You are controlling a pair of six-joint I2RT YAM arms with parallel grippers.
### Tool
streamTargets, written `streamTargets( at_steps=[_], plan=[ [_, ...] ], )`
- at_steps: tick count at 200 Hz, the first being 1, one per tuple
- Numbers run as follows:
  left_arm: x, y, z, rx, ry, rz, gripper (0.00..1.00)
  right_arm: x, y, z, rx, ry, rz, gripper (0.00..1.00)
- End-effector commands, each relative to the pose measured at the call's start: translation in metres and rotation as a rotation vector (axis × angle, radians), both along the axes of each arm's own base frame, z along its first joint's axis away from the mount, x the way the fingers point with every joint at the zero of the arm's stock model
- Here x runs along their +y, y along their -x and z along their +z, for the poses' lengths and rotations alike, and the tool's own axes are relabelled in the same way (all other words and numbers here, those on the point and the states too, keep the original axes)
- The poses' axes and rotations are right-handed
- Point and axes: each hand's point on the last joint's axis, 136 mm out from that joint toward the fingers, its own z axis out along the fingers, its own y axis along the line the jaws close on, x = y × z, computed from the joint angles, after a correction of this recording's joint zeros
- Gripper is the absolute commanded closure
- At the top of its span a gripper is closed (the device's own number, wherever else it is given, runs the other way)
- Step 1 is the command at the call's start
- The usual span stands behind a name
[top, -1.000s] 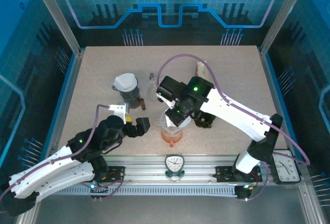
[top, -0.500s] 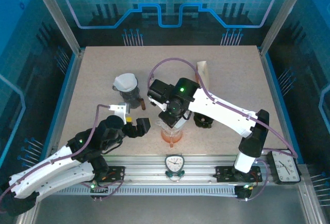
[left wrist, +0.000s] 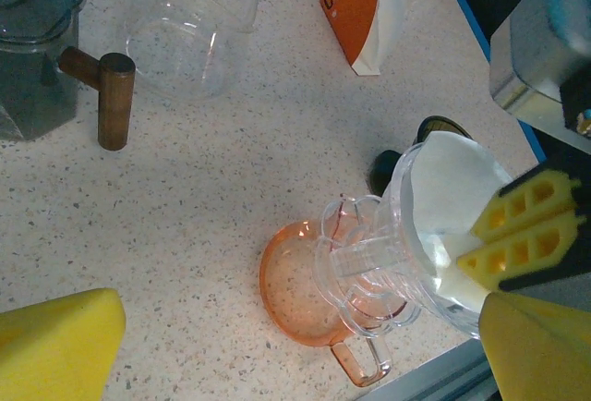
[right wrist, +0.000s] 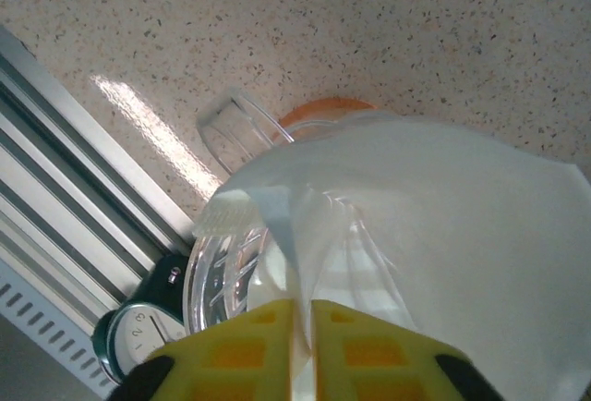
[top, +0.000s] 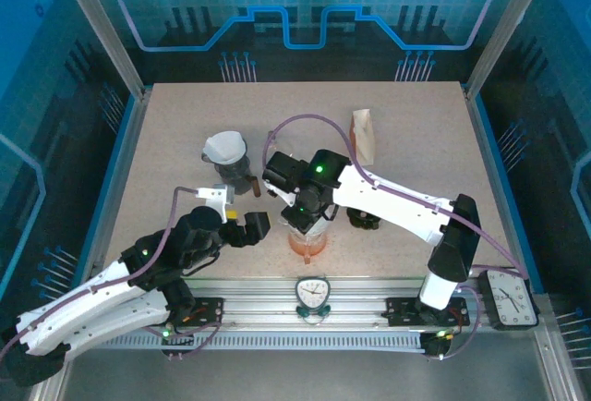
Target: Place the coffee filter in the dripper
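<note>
The filter [right wrist: 416,235] is limp, light paper: your right jaws pinch its rim, dripper [right wrist: 222,281] just beneath; left jaws stand wide.

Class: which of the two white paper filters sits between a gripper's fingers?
The filter in the clear dripper, pinched by the right gripper; the second filter rests untouched in the dark pot.

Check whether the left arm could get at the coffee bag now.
Probably not directly: the right arm lies across the line from the left gripper to the bag, with the right gripper shut on the filter at the dripper. It would need to swing around.
</note>
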Motion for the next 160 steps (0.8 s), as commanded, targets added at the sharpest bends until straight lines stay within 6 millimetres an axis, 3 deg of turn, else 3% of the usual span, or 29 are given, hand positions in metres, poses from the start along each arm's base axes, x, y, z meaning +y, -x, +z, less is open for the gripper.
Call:
streamTargets(
  at_steps=[1, 22, 69, 107, 135, 160],
  plan=[
    [-0.001, 0.001, 0.001, 0.015, 0.009, -0.004, 0.01, 0.004, 0.006, 0.02, -0.036, -0.09, 0.001, 0.73],
    [-0.003, -0.001, 0.0, 0.026, 0.001, -0.008, 0.01, 0.004, 0.006, 0.03, -0.072, -0.154, -0.004, 0.58],
    [-0.011, -0.007, -0.001, 0.071, 0.001, -0.005, 0.01, -0.004, 0.004, 0.054, -0.163, -0.258, -0.03, 0.44],
    [-0.026, -0.019, 0.005, 0.121, 0.042, -0.058, 0.01, -0.027, -0.004, 0.062, -0.263, -0.291, -0.101, 0.41],
    [-0.043, -0.028, 0.009, 0.17, -0.021, -0.131, 0.19, -0.05, -0.011, 0.054, -0.306, -0.272, -0.168, 0.4],
    [-0.061, -0.033, -0.002, 0.25, -0.084, -0.193, 0.17, -0.062, -0.012, 0.051, -0.307, -0.302, -0.206, 0.39]
  ],
)
